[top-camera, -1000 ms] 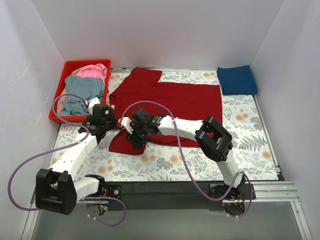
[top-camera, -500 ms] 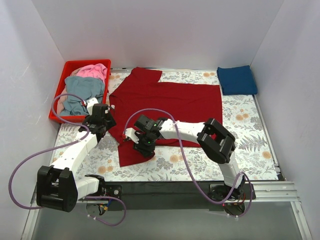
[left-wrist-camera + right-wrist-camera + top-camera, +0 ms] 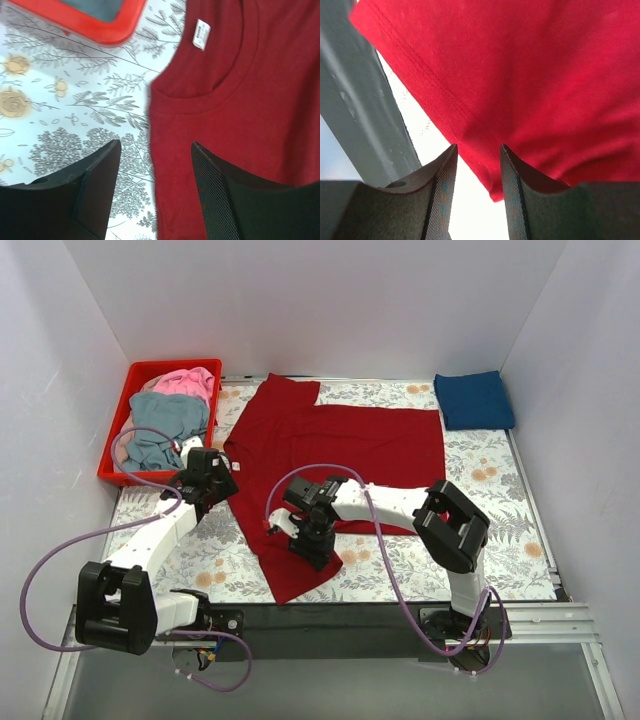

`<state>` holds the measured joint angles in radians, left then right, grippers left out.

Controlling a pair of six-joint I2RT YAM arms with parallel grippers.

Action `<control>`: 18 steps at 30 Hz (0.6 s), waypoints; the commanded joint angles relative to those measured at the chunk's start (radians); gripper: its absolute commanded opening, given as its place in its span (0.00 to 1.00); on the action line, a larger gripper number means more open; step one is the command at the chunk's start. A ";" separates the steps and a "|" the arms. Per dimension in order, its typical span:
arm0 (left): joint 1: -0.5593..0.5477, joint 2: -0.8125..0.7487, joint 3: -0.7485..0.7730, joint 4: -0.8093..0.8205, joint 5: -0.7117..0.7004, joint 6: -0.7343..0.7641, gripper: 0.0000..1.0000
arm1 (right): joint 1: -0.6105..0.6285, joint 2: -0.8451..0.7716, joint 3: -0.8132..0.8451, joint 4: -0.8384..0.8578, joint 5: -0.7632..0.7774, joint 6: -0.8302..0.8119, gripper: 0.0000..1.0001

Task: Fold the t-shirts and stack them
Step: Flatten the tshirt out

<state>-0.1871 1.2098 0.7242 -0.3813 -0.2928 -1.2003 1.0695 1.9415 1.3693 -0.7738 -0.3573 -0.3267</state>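
Since the red shirt must lie flat before folding, it is spread across table ctr, one sleeve reaching toward 6 o'clock. Right jaws open over that sleeve, prob. after pulling out slack. Left jaws stand spread over collar at 9 o'clock, gripping nothing. Blue shirt sits folded at 2 o'clock.

Place: robot test cell in a lab, not a home.
Walls: plain white panels boxing in three sides.
Surface: floral printed cover, metal rail along near edge.
Rig: two white-and-black arms bolted side by side, purple cables looping loose.
Props: dark red t-shirt spread flat, red plastic basket at far left.
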 commanded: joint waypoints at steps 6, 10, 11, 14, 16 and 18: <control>-0.038 0.126 0.086 -0.007 0.213 0.016 0.55 | -0.175 -0.160 0.033 0.060 0.184 0.165 0.47; -0.077 0.258 0.170 -0.068 0.239 0.005 0.52 | -0.349 -0.246 -0.094 0.158 0.306 0.282 0.47; -0.078 0.295 0.175 -0.082 0.242 0.002 0.52 | -0.385 -0.266 -0.125 0.180 0.323 0.308 0.48; -0.078 0.333 0.161 -0.096 0.228 -0.007 0.52 | -0.526 -0.341 -0.269 0.258 0.353 0.405 0.48; -0.077 0.338 0.146 -0.099 0.187 -0.005 0.52 | -0.618 -0.390 -0.369 0.300 0.351 0.457 0.48; -0.071 0.343 0.124 -0.100 0.146 -0.004 0.51 | -0.696 -0.427 -0.456 0.369 0.339 0.488 0.50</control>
<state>-0.2665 1.5669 0.8688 -0.4526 -0.0853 -1.2011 0.4553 1.5860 1.0084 -0.5194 -0.0326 0.0505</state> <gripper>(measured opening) 0.519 0.490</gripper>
